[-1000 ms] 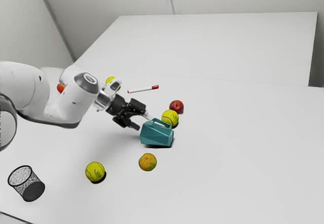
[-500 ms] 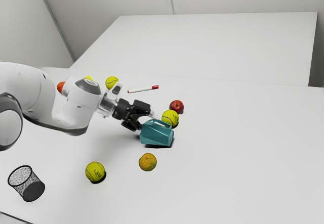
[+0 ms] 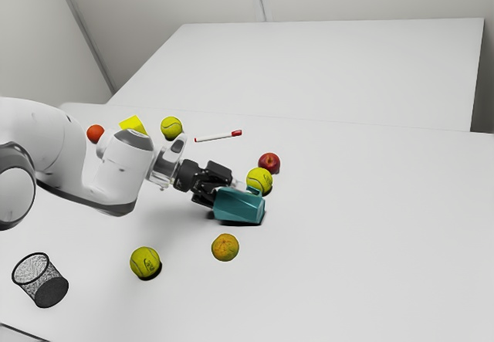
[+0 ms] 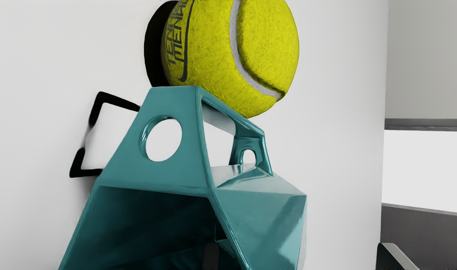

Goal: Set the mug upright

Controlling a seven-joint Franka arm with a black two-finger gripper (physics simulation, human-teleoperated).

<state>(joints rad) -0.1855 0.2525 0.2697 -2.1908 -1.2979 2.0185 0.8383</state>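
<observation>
So the mug [image 3: 240, 205] is on its side on the desk [image 3: 347, 242], mouth facing the tool [image 4: 304, 258], with its handle side close to a tennis ball [image 3: 259, 181]. The tool is open, not gripping anything: one fingertip is inside the mouth and the other is outside, with a mug wall in the gap. To me that looks like a lineup for a rim grab. I'd center the wall between the tips, go in just deep enough for a decent bite, then close gently, because those slanted faces look slick and could twist the mug as you squeeze. Once it's held, lift a little before rotating, then tip the hand until the fingers point down, so the mouth ends up on top and the base swings under. Watch the ball, I can't tell if the handle touches it, and a sloppy swing could send it rolling. Set the base down flat before letting go. As for containers, the mug's inside is pretty dark, and that one fingertip is all I can make out in there. The mesh bin [image 3: 35, 282] is well apart, over at the exterior view's left, and I can't make out any contents through its speckled wall.
</observation>
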